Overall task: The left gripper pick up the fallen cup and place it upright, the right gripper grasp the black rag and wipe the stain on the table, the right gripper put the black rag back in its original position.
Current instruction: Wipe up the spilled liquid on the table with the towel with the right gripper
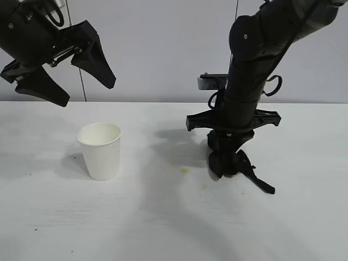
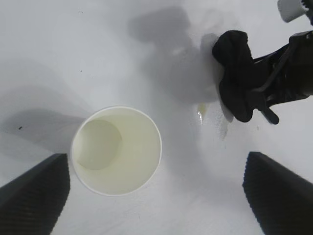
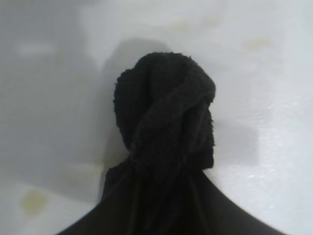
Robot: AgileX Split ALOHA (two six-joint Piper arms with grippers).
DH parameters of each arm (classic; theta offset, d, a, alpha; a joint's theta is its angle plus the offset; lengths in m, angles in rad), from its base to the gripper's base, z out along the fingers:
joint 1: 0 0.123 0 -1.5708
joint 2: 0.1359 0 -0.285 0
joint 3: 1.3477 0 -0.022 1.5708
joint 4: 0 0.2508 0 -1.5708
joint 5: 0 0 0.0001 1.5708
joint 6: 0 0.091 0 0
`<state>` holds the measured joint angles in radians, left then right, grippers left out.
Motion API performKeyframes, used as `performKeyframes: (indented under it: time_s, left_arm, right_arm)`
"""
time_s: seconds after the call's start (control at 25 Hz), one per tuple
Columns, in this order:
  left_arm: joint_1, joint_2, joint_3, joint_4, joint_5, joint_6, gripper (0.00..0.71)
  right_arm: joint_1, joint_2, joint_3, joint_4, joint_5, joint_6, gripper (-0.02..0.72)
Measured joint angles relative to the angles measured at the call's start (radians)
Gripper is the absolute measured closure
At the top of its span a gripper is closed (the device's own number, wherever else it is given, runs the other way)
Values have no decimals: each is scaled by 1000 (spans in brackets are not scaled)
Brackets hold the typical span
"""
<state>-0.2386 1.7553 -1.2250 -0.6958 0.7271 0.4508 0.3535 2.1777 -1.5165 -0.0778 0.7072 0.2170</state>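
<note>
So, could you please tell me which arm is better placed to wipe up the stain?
Right: its tool grips the rag on the table beside the stain. The left tool hangs open above the upright cup.

A plain pale grey wall (image 1: 163, 49) fills the background and meets the far edge of the white counter (image 1: 304, 228) in a straight level line. A thin dark cord (image 1: 83, 89) runs down the wall on the left side of the exterior view, slightly slanted, and ends at that line. A second, fainter thin line (image 1: 237, 8) hangs near the top of the wall, further right. A tiny dark speck (image 1: 74, 158) lies on the counter at the left, and another small speck (image 1: 37, 229) lies nearer the front edge.
</note>
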Motion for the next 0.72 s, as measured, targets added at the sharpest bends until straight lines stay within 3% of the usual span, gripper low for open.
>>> performKeyframes:
  time_s: [0.2, 0.4, 0.56, 0.72]
  left_arm:
    - [0, 0, 0, 0, 2, 0, 16]
    - [0, 0, 0, 0, 2, 0, 16]
    - [0, 0, 0, 0, 8, 0, 16]
    - [0, 0, 0, 0, 16, 0, 16]
  right_arm:
    - [34, 0, 0, 72, 4, -31, 568]
    - [145, 1, 0, 153, 4, -54, 568]
    - [207, 11, 0, 168, 4, -47, 568]
    - [202, 20, 0, 157, -4, -25, 568]
